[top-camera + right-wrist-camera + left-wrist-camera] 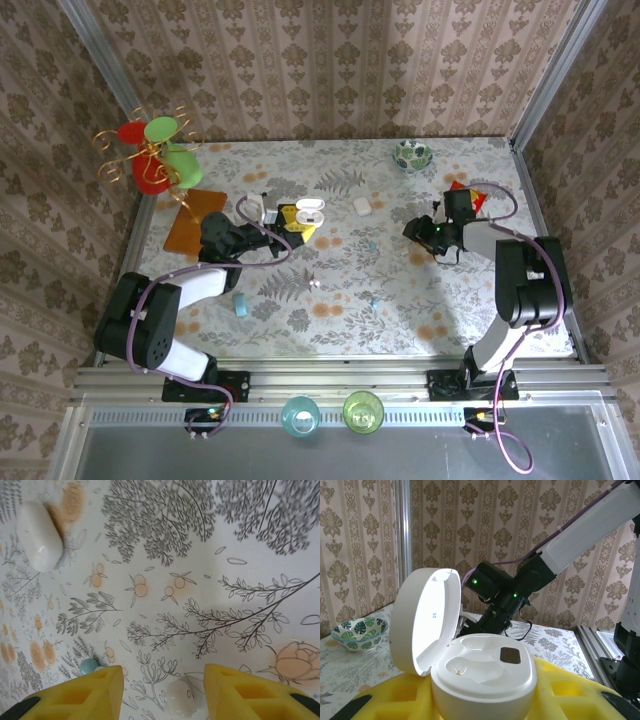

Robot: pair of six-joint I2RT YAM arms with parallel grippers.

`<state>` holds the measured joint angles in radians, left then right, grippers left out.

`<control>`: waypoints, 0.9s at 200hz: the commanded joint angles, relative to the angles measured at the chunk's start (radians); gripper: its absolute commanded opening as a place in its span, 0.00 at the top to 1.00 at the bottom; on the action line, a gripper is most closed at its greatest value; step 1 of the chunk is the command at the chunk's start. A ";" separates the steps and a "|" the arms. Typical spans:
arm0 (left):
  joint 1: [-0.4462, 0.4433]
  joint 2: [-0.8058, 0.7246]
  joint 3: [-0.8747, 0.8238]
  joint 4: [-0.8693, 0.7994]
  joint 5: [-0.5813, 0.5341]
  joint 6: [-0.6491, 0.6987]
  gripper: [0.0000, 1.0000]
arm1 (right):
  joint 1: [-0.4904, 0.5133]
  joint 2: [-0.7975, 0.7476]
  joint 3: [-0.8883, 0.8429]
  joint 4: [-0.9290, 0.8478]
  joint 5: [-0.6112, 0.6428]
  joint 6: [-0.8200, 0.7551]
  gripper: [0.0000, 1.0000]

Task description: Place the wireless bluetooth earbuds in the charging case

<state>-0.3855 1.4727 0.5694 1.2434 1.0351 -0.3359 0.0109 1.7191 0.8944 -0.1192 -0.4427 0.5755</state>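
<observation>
A white charging case (485,672) with its lid (427,620) swung open sits between the yellow fingers (560,690) of my left gripper (485,702), which is shut on it. Both of its wells are empty. From above, that case (309,211) is at the middle back of the table. My right gripper (164,692) hangs open just above the table, and a whitish earbud (179,701) lies between its fingers, nearer the right one and touching neither. A light-blue bit (89,666) lies just outside its left finger. In the top view my right gripper (425,238) is right of centre.
A closed white case (362,206) lies between the two grippers. A light-blue case (241,305) and another small blue bit (375,300) lie nearer the front. A patterned bowl (411,155) stands at the back, with an orange plate (190,228) and a wire stand (150,155) at the left.
</observation>
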 commanded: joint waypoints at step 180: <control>-0.011 -0.013 0.001 0.040 0.013 0.024 0.67 | 0.001 0.014 -0.095 0.093 -0.199 0.005 0.59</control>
<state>-0.3916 1.4723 0.5694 1.2434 1.0351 -0.3359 0.0044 1.7641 0.8276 0.0010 -0.6003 0.5804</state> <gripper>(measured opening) 0.368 0.413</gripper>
